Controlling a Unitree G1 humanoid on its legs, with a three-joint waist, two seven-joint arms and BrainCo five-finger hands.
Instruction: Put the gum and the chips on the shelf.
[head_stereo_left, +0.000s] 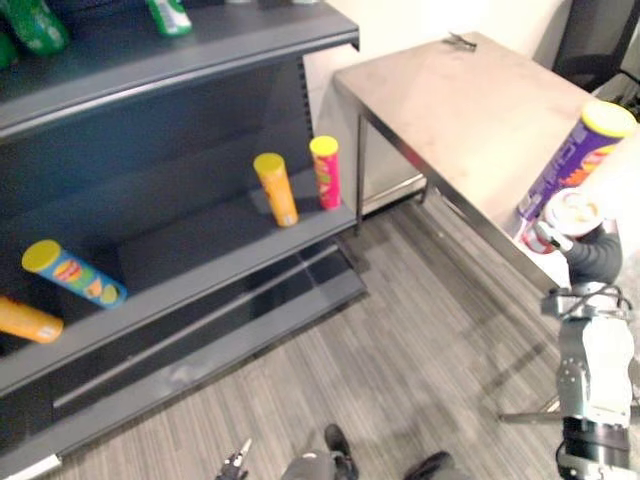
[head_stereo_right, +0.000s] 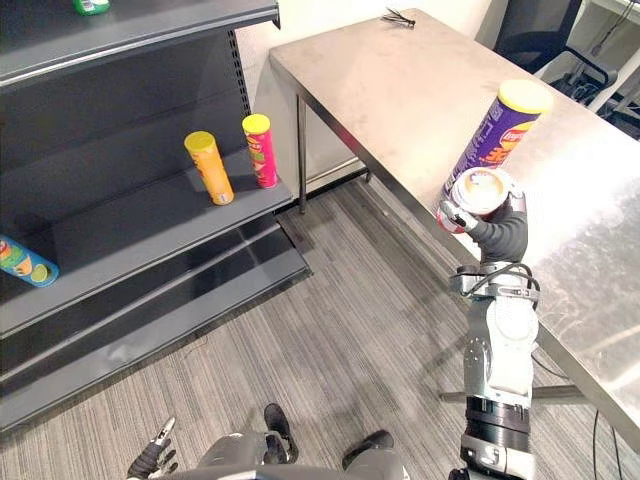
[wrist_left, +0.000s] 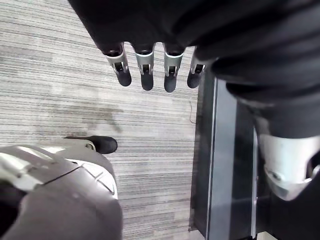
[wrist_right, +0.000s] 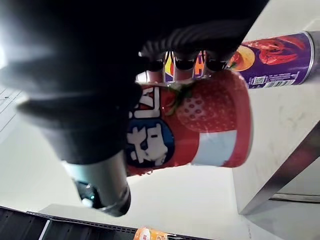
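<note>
Table edge (head_stereo_right: 420, 110), gum (head_stereo_right: 481, 191) in right robot hand (head_stereo_right: 499, 238)

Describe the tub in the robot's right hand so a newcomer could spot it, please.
Find the steel table; at its front edge the right hand grips a squat red tub. Unlike the tall purple yellow-lidded can beside it, it is short and strawberry-printed.

Silver-grey arm (head_stereo_right: 497, 350), dark ribbed wrist (head_stereo_right: 503, 240) (fingers (wrist_left: 145, 70) dark-tipped).

No readable text: white glyphs on red gum tub (wrist_right: 210, 120) (undecipherable), code square on purple chips can (wrist_right: 280, 55).
</note>
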